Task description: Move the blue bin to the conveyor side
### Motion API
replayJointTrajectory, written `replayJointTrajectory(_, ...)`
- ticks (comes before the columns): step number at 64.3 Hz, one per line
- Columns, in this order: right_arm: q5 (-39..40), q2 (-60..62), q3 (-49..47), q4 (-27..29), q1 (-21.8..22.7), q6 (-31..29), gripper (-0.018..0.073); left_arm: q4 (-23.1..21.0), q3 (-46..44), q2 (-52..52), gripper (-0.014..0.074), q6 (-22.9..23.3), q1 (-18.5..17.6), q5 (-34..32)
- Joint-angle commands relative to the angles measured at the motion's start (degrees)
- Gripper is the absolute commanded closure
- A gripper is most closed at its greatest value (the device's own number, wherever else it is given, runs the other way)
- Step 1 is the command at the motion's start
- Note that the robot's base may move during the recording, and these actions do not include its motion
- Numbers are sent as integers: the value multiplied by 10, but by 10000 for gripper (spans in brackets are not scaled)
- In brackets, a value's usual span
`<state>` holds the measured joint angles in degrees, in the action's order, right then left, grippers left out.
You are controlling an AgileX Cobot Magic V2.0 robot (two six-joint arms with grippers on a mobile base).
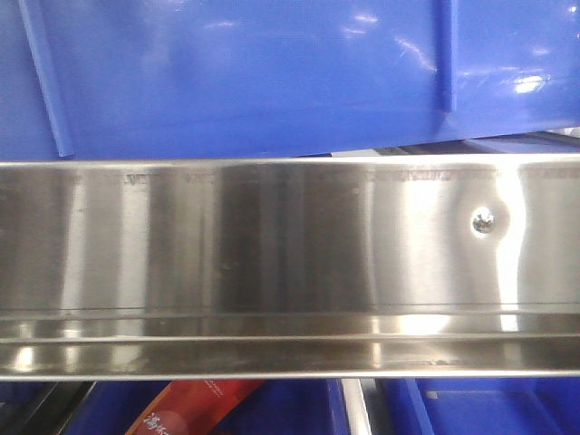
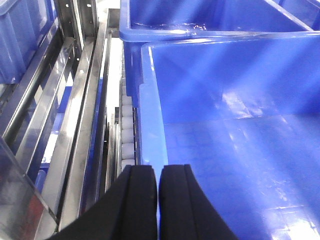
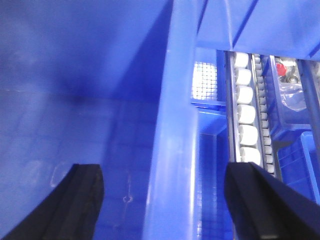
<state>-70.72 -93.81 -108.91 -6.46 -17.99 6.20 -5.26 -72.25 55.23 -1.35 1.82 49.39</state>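
Steel rail fills the front view, with the blue bin just behind it. Left wrist: the left gripper jaws pinch the bin's side wall. Right wrist: the right gripper jaws are spread, straddling another wall whose rim runs straight ahead between them.

Bin behind rail, rollers alongside.

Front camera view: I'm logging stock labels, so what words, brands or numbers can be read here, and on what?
On the red packet below the steel rail: white characters, too blurred and cropped to read.
On the steel rail's top edge: faint stamped marks, illegible.
On the blue bin: no text visible.
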Motion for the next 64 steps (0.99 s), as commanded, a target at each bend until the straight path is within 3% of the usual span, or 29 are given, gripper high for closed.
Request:
replayJointTrajectory(1, 8, 2, 7, -5, 2, 1, 167, -5, -4, 1, 583, 4, -2, -3)
replayJointTrajectory(38, 8, 1, 11, 1, 2, 4, 168, -10, -4, 1, 583, 4, -2, -3)
replayJointTrajectory(64, 8, 1, 11, 3, 18, 7, 240, -11, -4, 1, 583, 4, -2, -3)
